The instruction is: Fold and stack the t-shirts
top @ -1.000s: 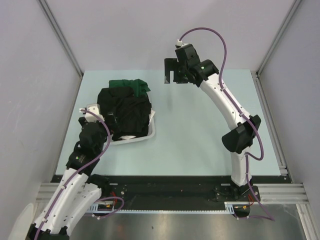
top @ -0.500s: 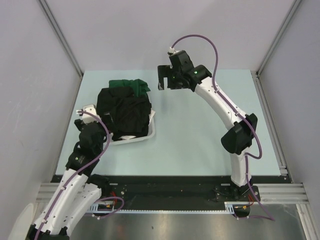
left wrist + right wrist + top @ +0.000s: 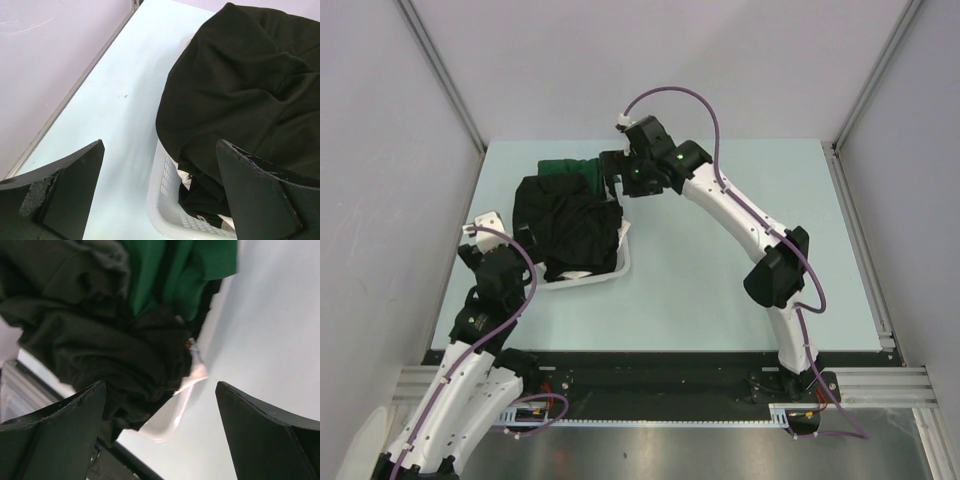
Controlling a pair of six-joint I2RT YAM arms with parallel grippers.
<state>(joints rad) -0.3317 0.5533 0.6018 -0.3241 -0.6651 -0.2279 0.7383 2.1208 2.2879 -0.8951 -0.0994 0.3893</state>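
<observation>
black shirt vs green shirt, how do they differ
The black shirt covers most of the heap; the green shirt shows only as a small patch. The black shirt lies on the near side, the green shirt at the far end. Both are crumpled and unfolded at the basket.

No text, label, brand or number is showing clearly enough to read in any view. A few white marks are peeking out on a black shirt low in the basket, just below the left gripper and beside its right finger. They are coming through too small and blurred to tell whether they are letters.
</observation>
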